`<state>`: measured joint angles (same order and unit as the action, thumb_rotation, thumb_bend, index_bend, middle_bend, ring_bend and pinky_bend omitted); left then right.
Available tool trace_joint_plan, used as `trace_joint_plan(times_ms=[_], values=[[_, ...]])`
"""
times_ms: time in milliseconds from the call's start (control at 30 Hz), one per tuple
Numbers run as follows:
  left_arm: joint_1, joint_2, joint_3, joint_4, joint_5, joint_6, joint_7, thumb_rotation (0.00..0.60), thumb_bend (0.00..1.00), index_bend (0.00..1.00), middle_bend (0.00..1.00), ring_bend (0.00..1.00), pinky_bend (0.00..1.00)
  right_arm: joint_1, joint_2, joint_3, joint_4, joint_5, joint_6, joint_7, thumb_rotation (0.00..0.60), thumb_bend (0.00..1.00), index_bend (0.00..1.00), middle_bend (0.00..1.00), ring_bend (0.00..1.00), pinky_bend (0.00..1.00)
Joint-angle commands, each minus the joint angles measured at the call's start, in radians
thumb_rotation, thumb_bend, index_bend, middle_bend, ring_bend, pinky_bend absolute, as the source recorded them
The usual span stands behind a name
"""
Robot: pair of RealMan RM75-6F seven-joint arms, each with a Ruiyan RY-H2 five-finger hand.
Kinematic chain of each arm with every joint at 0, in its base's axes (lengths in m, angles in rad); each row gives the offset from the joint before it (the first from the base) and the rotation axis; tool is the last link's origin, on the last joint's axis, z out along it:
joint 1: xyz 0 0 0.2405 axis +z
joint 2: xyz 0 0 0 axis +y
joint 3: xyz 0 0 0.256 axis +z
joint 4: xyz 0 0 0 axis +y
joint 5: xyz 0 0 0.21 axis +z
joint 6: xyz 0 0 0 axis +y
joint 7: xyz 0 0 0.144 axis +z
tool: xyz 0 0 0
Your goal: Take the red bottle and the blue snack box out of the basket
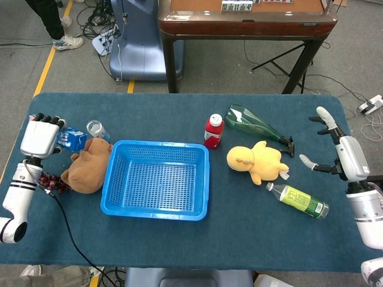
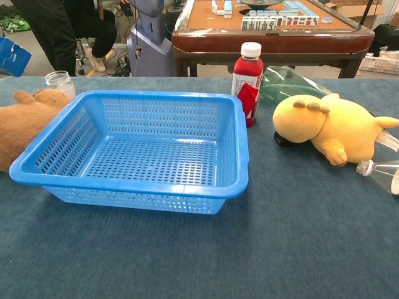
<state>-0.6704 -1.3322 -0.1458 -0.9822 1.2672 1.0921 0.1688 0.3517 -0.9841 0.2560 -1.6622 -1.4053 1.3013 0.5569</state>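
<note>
While the blue basket (image 1: 157, 179) sits empty at table centre, the left hand (image 1: 39, 136), far out at its 9 o'clock, grips the blue snack box (image 1: 72, 139) beside the glass jar (image 1: 95, 129). The right hand (image 1: 336, 150), at 3 o'clock, hangs spread and holding nothing. The red bottle (image 1: 213, 131) stands upright at the basket's 1 o'clock, outside its rim.

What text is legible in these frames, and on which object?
Red bottle: small print on a white label panel, not readable.
Blue snack box in the left hand: white print, too blurred.
Green-labelled bottle: print too small.
Tiles on the far brown table: markings too small.
Nothing can be quoted reliably.
</note>
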Motion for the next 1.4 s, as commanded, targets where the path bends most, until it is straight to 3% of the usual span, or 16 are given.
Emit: trace_joint_plan(times_ms=[33,467,833,1200,1400], values=[[-0.011,-0.027,-0.033,0.028,-0.084,-0.087,0.078,0.600,0.24,0.63,0.60,0.44,0.26,-0.002,0.000,-0.001,0.001,-0.001,0.001,0.003,0.600,0.19,0.01,0.19,0.13,0.27],[-0.104,-0.139,-0.092,0.168,-0.222,-0.225,0.258,0.600,0.24,0.59,0.58,0.43,0.26,-0.006,0.002,-0.005,0.004,-0.002,0.001,0.006,0.600,0.19,0.01,0.19,0.13,0.28],[-0.133,-0.185,-0.123,0.216,-0.346,-0.288,0.401,0.600,0.24,0.42,0.44,0.34,0.26,-0.014,0.011,-0.008,0.004,-0.003,0.006,0.014,0.600,0.19,0.01,0.19,0.13,0.28],[-0.130,-0.139,-0.136,0.114,-0.512,-0.326,0.546,0.600,0.24,0.27,0.27,0.23,0.26,-0.016,0.015,-0.008,0.002,-0.009,0.009,0.020,0.600,0.19,0.01,0.19,0.13,0.28],[-0.100,-0.062,-0.151,-0.066,-0.478,-0.240,0.476,0.600,0.24,0.21,0.25,0.22,0.26,-0.019,0.017,-0.006,0.001,-0.008,0.014,0.019,0.600,0.19,0.01,0.19,0.13,0.28]])
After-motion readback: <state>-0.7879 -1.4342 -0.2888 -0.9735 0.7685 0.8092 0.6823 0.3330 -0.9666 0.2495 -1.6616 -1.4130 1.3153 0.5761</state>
